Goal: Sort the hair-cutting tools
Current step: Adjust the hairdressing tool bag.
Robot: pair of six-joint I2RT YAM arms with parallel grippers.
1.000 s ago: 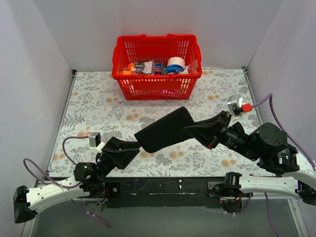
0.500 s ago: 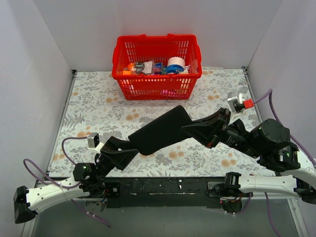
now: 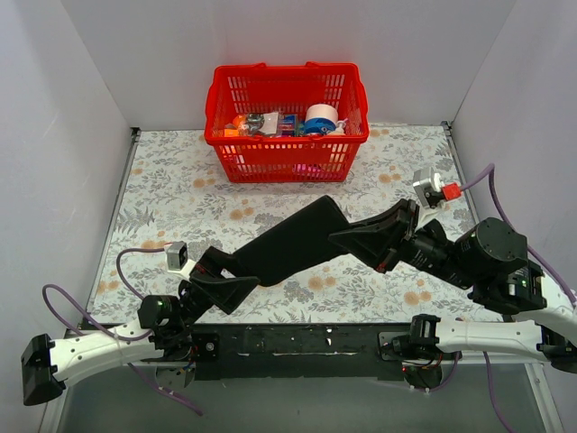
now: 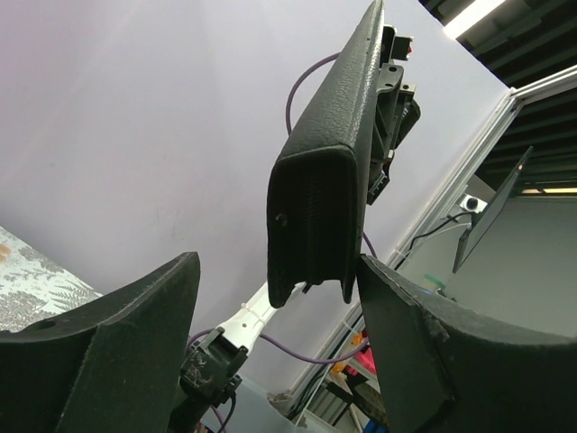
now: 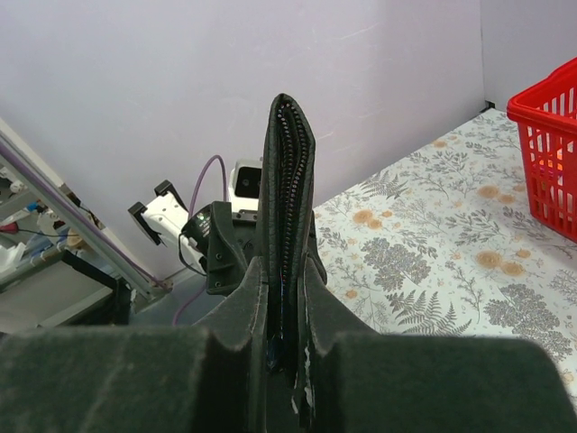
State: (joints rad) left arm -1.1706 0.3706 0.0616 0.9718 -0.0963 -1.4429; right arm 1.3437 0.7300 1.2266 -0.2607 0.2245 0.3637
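Note:
The scissors and the slim black stick are out of view. My right gripper point(image 3: 350, 238) is shut on one end of the large flat black pouch point(image 3: 293, 239) and holds it slanted above the table. In the right wrist view the pouch point(image 5: 287, 198) stands edge-on, zipper up, pinched between my fingers point(image 5: 243, 316). My left gripper point(image 3: 242, 273) is open at the pouch's lower left end. In the left wrist view that end point(image 4: 315, 207) hangs between my open fingertips point(image 4: 135, 334), close against the right one.
A red plastic basket point(image 3: 287, 153) with tape and small packets stands at the back centre, also at the right edge of the right wrist view point(image 5: 550, 135). A floral mat point(image 3: 180, 198) covers the table. White walls enclose three sides.
The left gripper has opened wider, so its open fingers now bracket the pouch's lower end. The right gripper has shifted the pouch slightly left and up.

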